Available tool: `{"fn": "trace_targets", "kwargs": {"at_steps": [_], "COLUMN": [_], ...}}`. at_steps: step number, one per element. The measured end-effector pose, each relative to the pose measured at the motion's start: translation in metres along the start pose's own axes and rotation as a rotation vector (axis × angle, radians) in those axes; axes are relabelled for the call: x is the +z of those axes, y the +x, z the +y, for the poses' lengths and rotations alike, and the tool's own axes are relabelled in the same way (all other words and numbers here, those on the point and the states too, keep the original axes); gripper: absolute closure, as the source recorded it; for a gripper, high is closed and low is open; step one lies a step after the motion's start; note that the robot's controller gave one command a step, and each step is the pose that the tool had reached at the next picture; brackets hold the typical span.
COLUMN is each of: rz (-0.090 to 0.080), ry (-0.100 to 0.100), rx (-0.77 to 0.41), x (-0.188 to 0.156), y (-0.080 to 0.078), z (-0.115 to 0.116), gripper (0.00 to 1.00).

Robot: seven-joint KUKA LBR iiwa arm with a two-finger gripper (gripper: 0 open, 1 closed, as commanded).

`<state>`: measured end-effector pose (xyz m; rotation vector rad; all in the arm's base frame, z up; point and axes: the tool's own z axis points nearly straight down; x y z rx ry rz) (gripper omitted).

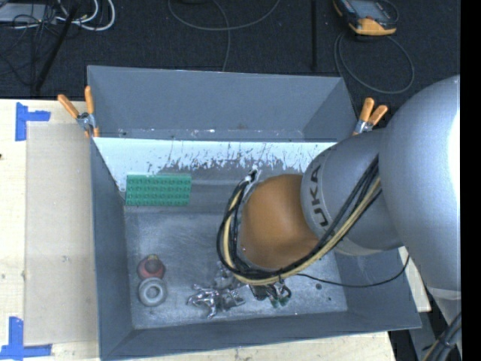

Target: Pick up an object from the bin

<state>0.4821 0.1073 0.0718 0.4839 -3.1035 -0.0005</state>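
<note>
The pincer (263, 290) hangs at the bin's (225, 104) six o'clock, touching a silvery metal heap (214, 298); apart or together, cannot tell.

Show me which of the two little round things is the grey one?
The grey ring, nearer the picture's bottom edge. The round thing right above it is reddish-brown.
</note>
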Motion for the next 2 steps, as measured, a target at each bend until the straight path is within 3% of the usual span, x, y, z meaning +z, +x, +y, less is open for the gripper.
{"fn": "trace_targets", "kwargs": {"at_steps": [1, 2], "rz": [-0.010, -0.005], "ry": [0.004, 0.001], "rx": [-0.524, -0.948], "x": [0.000, -0.130], "y": [-0.009, -0.010], "z": [0.036, 0.052], "gripper": [1.00, 1.00]}}
